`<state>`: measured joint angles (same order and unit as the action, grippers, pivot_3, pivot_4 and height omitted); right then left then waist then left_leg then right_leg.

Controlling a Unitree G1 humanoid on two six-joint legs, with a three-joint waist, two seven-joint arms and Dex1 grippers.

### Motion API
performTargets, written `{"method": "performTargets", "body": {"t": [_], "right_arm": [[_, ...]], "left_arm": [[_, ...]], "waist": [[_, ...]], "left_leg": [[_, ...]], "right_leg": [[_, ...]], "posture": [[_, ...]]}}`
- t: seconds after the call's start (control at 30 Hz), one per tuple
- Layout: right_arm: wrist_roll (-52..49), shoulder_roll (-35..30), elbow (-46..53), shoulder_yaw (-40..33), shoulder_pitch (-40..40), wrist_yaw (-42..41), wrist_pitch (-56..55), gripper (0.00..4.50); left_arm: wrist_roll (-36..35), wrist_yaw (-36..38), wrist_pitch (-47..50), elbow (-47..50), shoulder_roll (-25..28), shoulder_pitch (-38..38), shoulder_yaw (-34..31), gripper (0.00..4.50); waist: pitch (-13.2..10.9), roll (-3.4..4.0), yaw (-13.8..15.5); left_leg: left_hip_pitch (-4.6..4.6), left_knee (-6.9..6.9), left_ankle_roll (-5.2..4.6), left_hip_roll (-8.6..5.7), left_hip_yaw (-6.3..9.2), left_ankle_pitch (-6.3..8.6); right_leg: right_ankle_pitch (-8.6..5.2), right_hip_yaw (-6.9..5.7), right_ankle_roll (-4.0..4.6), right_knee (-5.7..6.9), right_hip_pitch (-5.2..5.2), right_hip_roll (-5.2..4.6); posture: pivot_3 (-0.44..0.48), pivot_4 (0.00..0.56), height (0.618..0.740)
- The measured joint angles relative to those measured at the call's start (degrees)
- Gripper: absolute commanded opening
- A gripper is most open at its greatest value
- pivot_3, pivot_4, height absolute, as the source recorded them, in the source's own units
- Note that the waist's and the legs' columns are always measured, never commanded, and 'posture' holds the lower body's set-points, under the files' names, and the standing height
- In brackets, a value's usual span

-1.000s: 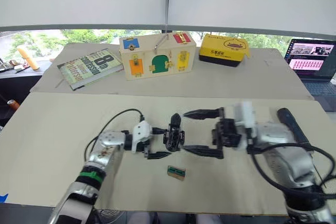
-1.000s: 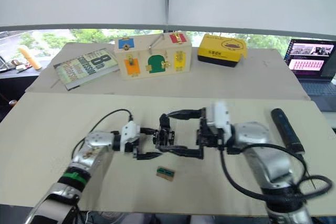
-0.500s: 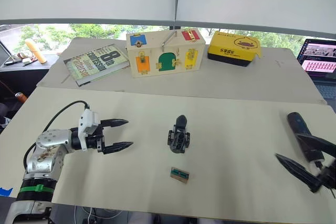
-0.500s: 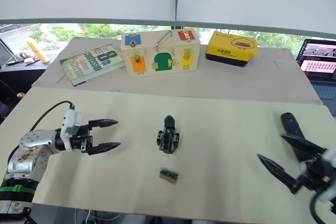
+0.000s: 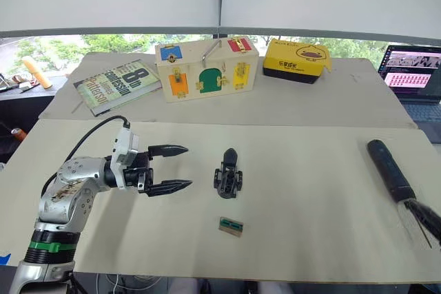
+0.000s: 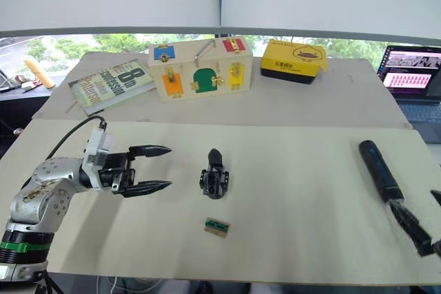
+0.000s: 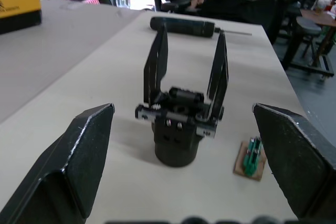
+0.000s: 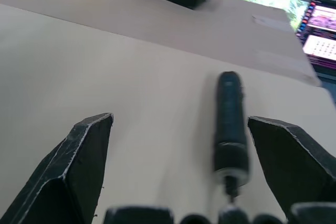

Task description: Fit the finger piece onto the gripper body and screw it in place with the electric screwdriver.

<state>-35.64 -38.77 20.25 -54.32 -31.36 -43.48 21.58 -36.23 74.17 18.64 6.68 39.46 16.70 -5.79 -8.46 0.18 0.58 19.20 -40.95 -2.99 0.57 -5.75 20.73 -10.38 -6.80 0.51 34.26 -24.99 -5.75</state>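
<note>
Centrally, gripper body on beige tabletop (window behind).

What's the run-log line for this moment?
left gripper: open, empty, facing gripper body | right gripper: open, near electric screwdriver | screwdriver lying on table

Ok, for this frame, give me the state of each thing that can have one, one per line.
left gripper: open, empty, pointed toward the gripper body.
right gripper: open, empty, near the screwdriver's bit end.
gripper body: standing on the table, untouched.
electric screwdriver: lying flat on the table, not held.
wooden latch box: doors shut.
book: closed, lying flat.
yellow case: closed.
laptop: open, screen on.
</note>
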Motion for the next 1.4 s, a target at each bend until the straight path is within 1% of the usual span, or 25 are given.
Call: {"method": "performTargets", "body": {"t": [0.03, 0.07, 0.13, 0.2, 0.27, 0.37, 0.5, 0.63, 0.7, 0.8, 0.83, 0.9, 0.97, 1.03, 1.07, 1.13, 1.2, 1.23, 1.3, 1.33, 1.4], "right_arm": [[1.4, -4.4, -4.1, 1.4, 2.2, 1.4, 3.0, 4.5], [2.0, -7.6, -7.5, 3.7, 5.0, 1.1, 5.0, 4.5], [3.5, -14.2, -16.5, 9.5, 11.9, -0.7, 7.4, 4.5], [6.4, -18.7, -25.5, 15.4, 18.3, -3.0, 7.6, 4.5], [9.3, -20.9, -33.6, 21.3, 24.3, -5.3, 7.3, 4.5], [14.3, -21.8, -46.5, 29.6, 34.2, -8.4, 3.8, 4.5], [19.9, -22.1, -59.5, 37.1, 46.2, -11.6, -0.1, 4.5], [23.5, -22.8, -67.9, 42.5, 54.7, -15.3, 0.3, 4.5], [25.1, -22.8, -71.3, 44.4, 57.2, -16.2, 0.5, 4.5], [26.5, -22.9, -74.7, 45.4, 59.9, -17.6, 1.4, 3.71], [26.6, -23.0, -74.9, 45.5, 60.1, -18.4, 1.7, 3.38], [26.5, -23.1, -74.9, 45.5, 60.0, -20.3, 1.9, 2.58], [26.3, -23.1, -74.0, 44.9, 59.1, -21.2, 1.0, 1.99], [25.4, -23.1, -71.6, 44.3, 57.2, -22.2, 0.1, 1.96], [24.3, -23.1, -66.5, 43.6, 54.7, -23.1, 0.9, 1.96], [19.8, -23.0, -50.8, 41.6, 49.1, -25.2, 6.1, 1.96], [15.6, -23.0, -36.6, 39.9, 44.6, -25.6, 11.3, 1.96], [13.3, -23.2, -26.9, 38.6, 41.1, -25.6, 14.1, 1.96], [10.4, -23.6, -13.7, 38.1, 35.7, -26.2, 17.6, 1.96], [9.2, -23.3, -7.5, 38.4, 34.0, -25.0, 19.9, 1.96], [8.3, -22.1, -1.9, 39.0, 33.3, -22.3, 22.4, 1.96]], "left_arm": [[-1.1, -1.3, 1.3, 1.0, -0.3, 0.7, -0.2, 4.47], [-2.4, -2.1, 3.1, 2.2, -0.2, 0.9, -0.9, 4.47], [-4.6, -3.7, 6.5, 4.7, 0.1, 1.5, -1.0, 4.47], [-6.6, -5.1, 8.7, 8.2, -0.1, 2.0, -0.7, 4.47], [-7.5, -6.3, 10.3, 10.4, -0.3, 1.9, -0.7, 4.47], [-8.5, -7.5, 11.7, 12.5, -0.3, 0.7, -0.6, 4.47], [-8.6, -8.4, 12.0, 14.0, 0.6, -1.1, -0.8, 4.47], [-8.6, -9.9, 12.1, 15.4, 0.8, -1.8, -1.0, 4.47], [-8.5, -10.3, 12.1, 15.5, 0.9, -1.9, -1.0, 4.47], [-8.4, -10.6, 12.0, 15.5, 1.0, -2.0, -1.1, 4.5], [-8.3, -10.6, 11.8, 15.5, 1.0, -2.0, -1.1, 4.5], [-8.1, -10.6, 11.6, 15.5, 1.0, -2.0, -1.1, 4.5], [-7.9, -10.6, 11.3, 15.5, 1.1, -2.0, -1.1, 4.5], [-7.6, -10.5, 11.0, 15.5, 1.1, -2.2, -1.2, 4.5], [-7.0, -10.3, 9.9, 15.5, 1.3, -3.2, -1.5, 4.5], [-5.6, -9.2, 8.1, 14.9, 1.9, -5.5, -2.0, 4.5], [-5.3, -7.8, 7.0, 14.9, 2.5, -6.8, -2.0, 4.5], [-5.2, -6.9, 6.1, 15.0, 3.1, -7.5, -2.2, 4.5], [-4.2, -4.9, 4.5, 14.7, 4.6, -9.3, -3.0, 4.5], [-3.5, -3.3, 2.7, 14.3, 5.4, -10.5, -3.3, 4.5], [-2.2, -1.3, 0.8, 13.4, 6.3, -11.8, -3.3, 4.5]], "waist": [[0.0, -0.03, 0.2], [0.0, -0.04, 0.4], [-0.1, -0.11, 0.0], [-0.1, -0.14, 0.0], [-0.1, -0.17, 0.0], [-0.1, -0.13, 0.0], [-0.2, -0.05, -0.2], [-0.2, -0.06, -0.4], [-0.2, -0.04, -0.3], [-0.2, -0.04, -0.4], [-0.2, -0.04, -0.4], [-0.2, -0.04, -0.5], [-0.2, -0.03, -0.6], [-0.2, 0.06, -0.6], [-0.2, 0.21, -0.7], [-0.3, 0.58, -1.1], [-0.4, 0.61, -1.3], [-0.4, 0.63, -1.2], [-0.4, 0.6, -0.9], [-0.5, 0.57, -0.6], [-0.5, 0.54, -0.2]], "left_leg": [[0.05, 0.0, 0.02, 0.0, -0.01, -0.03], [0.05, -0.03, 0.09, 0.02, -0.02, -0.08], [0.03, -0.05, 0.07, -0.02, -0.11, -0.09], [-0.04, -0.02, 0.05, -0.02, -0.21, -0.09], [-0.04, -0.02, 0.05, 0.02, -0.23, -0.1], [-0.05, -0.01, 0.08, 0.05, -0.37, -0.11], [-0.1, -0.04, 0.1, 0.07, -0.55, -0.13], [-0.11, -0.08, 0.14, 0.12, -0.56, -0.14], [-0.1, -0.07, 0.16, 0.13, -0.56, -0.16], [-0.08, -0.08, 0.17, 0.14, -0.57, -0.16], [-0.08, -0.08, 0.17, 0.14, -0.56, -0.16], [-0.08, -0.08, 0.18, 0.15, -0.57, -0.16], [-0.09, -0.08, 0.2, 0.15, -0.57, -0.17], [-0.08, -0.08, 0.2, 0.15, -0.57, -0.18], [-0.07, -0.07, 0.21, 0.15, -0.6, -0.18], [-0.08, -0.07, 0.22, 0.16, -0.68, -0.18], [-0.11, -0.07, 0.34, 0.17, -0.69, -0.16], [-0.11, -0.04, 0.45, 0.2, -0.6, -0.21], [-0.25, -0.03, 0.57, 0.29, -0.53, -0.22], [-0.24, -0.04, 0.59, 0.29, -0.52, -0.23], [-0.24, -0.11, 0.57, 0.23, -0.58, -0.23]], "right_leg": [[0.0, -0.02, 0.02, -0.03, -0.03, 0.05], [-0.03, -0.08, 0.07, -0.05, 0.0, 0.23], [-0.02, -0.06, 0.06, -0.06, 0.01, 0.24], [-0.02, 0.0, 0.05, -0.08, 0.04, 0.26], [-0.02, -0.02, 0.05, -0.1, 0.05, 0.35], [-0.02, -0.08, 0.05, -0.06, 0.0, 0.36], [0.0, -0.06, 0.01, -0.03, 0.0, 0.35], [0.0, -0.08, 0.0, -0.02, 0.02, 0.37], [0.0, -0.11, 0.0, -0.02, 0.01, 0.38], [0.0, -0.12, 0.0, -0.04, 0.01, 0.39], [0.0, -0.13, 0.0, -0.04, 0.01, 0.39], [0.0, -0.14, 0.0, -0.03, 0.02, 0.39], [0.0, -0.13, 0.0, -0.02, 0.01, 0.39], [0.0, -0.12, 0.0, 0.0, -0.01, 0.38], [0.0, -0.09, 0.0, 0.01, -0.06, 0.38], [0.0, 0.04, 0.01, 0.29, -0.22, 0.37], [-0.09, 0.11, 0.1, 0.63, -0.24, 0.37], [-0.13, 0.08, 0.15, 0.66, -0.24, 0.37], [-0.21, 0.05, 0.24, 0.72, -0.23, 0.45], [-0.22, -0.02, 0.23, 0.74, -0.24, 0.43], [-0.3, 0.0, 0.08, 0.72, -0.24, 0.37]], "posture": [[0.0, 0.15, 0.74], [0.0, 0.15, 0.74], [0.0, 0.15, 0.74], [0.0, 0.15, 0.74], [0.0, 0.15, 0.74], [0.0, 0.15, 0.74], [0.0, 0.15, 0.74], [0.0, 0.15, 0.74], [0.0, 0.15, 0.74], [0.0, 0.15, 0.74], [0.0, 0.15, 0.74], [0.0, 0.15, 0.74], [0.0, 0.15, 0.74], [0.0, 0.15, 0.74], [0.0, 0.15, 0.74], [0.0, 0.15, 0.74], [0.0, 0.15, 0.74], [0.0, 0.15, 0.74], [0.0, 0.15, 0.74], [0.0, 0.15, 0.74], [0.0, 0.15, 0.74]]}}
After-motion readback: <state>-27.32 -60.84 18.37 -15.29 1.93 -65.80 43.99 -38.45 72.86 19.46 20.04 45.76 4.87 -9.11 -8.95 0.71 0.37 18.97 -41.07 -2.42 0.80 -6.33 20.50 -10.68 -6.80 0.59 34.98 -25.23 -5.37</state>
